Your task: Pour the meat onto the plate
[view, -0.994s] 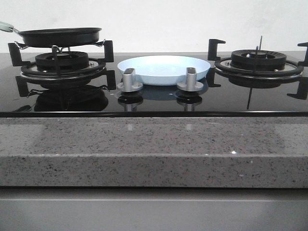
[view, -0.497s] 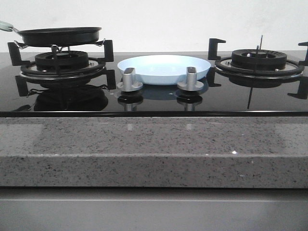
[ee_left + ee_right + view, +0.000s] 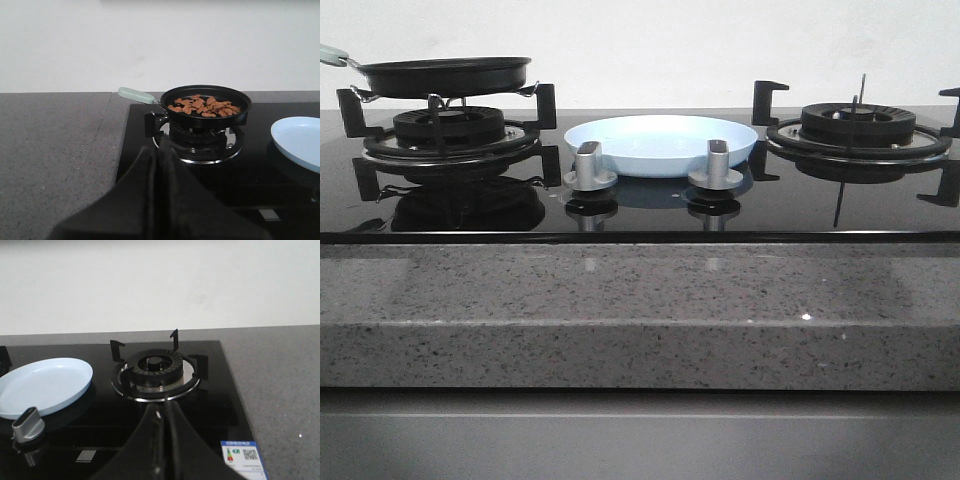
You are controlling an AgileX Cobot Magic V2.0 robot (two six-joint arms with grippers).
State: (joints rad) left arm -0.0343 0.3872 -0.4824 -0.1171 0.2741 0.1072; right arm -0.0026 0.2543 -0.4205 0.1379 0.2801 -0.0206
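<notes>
While the speckled grey surface ran across the foreground of the front view, a black glass stove sat on it with everything well back from the near edge. At the far left, a black frying pan rested on the left burner, its pale green handle pointing out to the left. The left wrist view showed the meat heaped inside that pan, small orange-brown pieces spread over its floor, none of them on the stove. The left tool appeared only in that wrist view, its two dark fingers pressed together with no gap and nothing between them, apart from the pan and nearer the camera. Toward the middle, two silver knobs stood upright on the glass, and just behind them, between the two burners, lay the pale-blue plate, flat and holding nothing. Further right stood the right burner with its black pan supports and no pot on it. The right tool showed only in its own wrist view, likewise closed tight on nothing, short of that burner. Beside it, a small energy label was stuck to the right-hand front corner of the glass.
</notes>
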